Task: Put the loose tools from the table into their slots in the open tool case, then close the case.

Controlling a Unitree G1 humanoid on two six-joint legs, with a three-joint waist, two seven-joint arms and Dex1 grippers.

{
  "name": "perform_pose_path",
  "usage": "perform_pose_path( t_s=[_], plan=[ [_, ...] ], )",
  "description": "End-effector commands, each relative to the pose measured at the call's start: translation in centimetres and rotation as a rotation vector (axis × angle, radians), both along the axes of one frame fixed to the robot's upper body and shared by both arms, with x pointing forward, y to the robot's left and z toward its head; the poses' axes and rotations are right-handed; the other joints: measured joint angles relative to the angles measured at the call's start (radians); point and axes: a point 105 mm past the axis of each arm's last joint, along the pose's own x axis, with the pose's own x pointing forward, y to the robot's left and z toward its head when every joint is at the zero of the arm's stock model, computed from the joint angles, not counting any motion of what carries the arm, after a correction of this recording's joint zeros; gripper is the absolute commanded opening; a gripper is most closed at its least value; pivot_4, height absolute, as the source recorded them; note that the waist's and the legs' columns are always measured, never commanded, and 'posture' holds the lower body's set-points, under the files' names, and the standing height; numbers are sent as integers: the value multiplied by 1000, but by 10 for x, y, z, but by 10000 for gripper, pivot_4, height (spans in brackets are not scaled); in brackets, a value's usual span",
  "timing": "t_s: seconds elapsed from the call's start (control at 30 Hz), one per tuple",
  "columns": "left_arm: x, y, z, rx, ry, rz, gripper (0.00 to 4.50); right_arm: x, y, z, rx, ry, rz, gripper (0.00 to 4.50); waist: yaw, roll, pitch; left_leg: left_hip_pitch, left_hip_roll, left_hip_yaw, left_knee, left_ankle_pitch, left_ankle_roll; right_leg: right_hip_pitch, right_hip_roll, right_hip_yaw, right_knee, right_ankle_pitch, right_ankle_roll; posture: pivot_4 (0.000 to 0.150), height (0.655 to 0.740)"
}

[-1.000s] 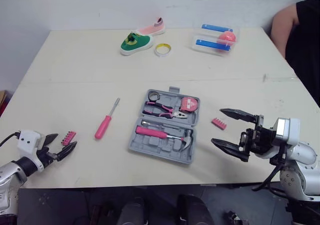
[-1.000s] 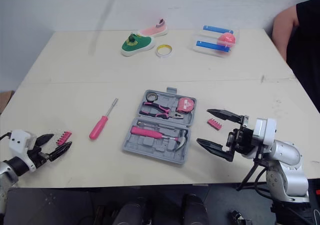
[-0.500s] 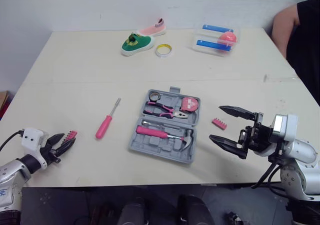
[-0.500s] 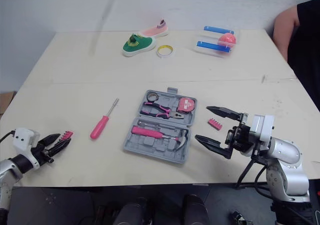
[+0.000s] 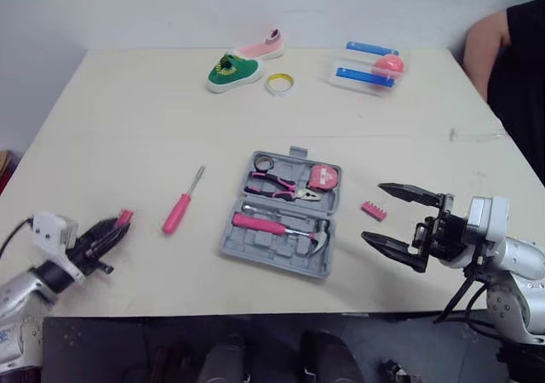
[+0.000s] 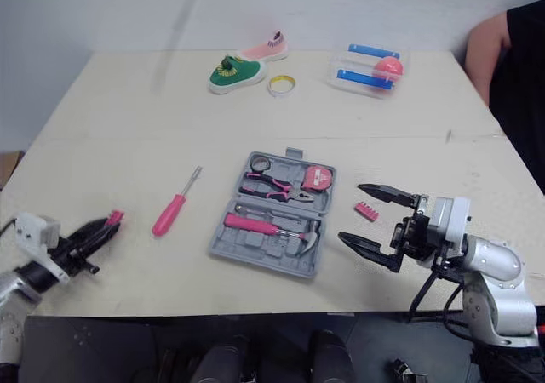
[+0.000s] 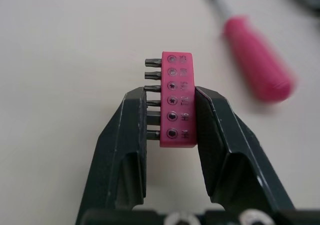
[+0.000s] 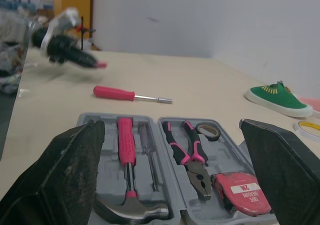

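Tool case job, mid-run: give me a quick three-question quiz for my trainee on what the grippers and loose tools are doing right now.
1. Multiple choice: the left gripper holds A) a pink bit holder, B) a tape roll, C) nothing.
2. True or false: the right gripper is shut on a hammer.
3. Which loose tool lies on the table between the left gripper and the tool case?
Key: 1 A, clamped between its fingers. 2 false, it is open and empty. 3 the pink screwdriver.

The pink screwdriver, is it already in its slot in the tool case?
No, the pink screwdriver lies on the table, apart from the open tool case.
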Motion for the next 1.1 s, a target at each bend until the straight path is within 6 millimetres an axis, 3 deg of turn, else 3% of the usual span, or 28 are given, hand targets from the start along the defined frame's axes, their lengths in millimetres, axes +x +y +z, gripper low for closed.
perform_pose_path(
  t_s=[0.03,0.1,0.17,0.27,0.33,0.57,0.67,0.83,1.1],
  plan=[
    [-3,-49,27,67,-43,-232,7100,-2,-13,-1,-31,-10,-25,45000,-1,3,-1,0,-1,0,0,0,1,0,-1,0,-1,0,0,1500,7400],
    [0,-71,35,85,-23,-331,7100,-2,-16,-5,-43,3,-26,45000,-1,5,-1,1,-1,2,0,-1,3,1,-1,1,-2,0,1,1500,7400],
    [-1,-97,36,214,-1,-481,7100,-1,-19,-8,-42,8,-27,45000,-1,4,0,0,0,2,0,2,6,1,2,0,-1,0,1,1500,7400],
    [2,-125,31,325,101,-634,7100,2,-21,-12,-35,11,-32,45000,-2,4,0,0,0,5,0,3,5,0,6,-2,3,0,1,1500,7400],
    [-3,-138,16,484,191,-737,7100,2,-24,-17,-33,17,-40,45000,-7,4,0,1,0,8,0,4,6,-1,7,-3,5,0,1,1500,7400],
    [9,-137,-12,770,328,-754,7100,-1,-26,-22,-27,17,-48,45000,-16,3,2,1,0,10,0,5,7,-3,11,-1,6,0,1,1500,7400],
    [22,-137,-19,801,331,-710,7100,-3,-27,-23,-21,15,-53,45000,-13,3,3,1,0,10,2,5,7,-3,11,-1,7,0,1,1500,7400],
    [19,-141,-25,812,362,-751,7100,-8,-28,-26,-17,23,-68,45000,-12,2,3,0,0,9,3,5,8,-2,7,0,7,0,1,1500,7400],
    [34,-151,-28,839,310,-718,7100,-16,-26,-28,-9,41,-45,45000,-10,2,4,0,0,8,5,5,8,-2,7,0,8,0,1,1500,7400]
  ],
)
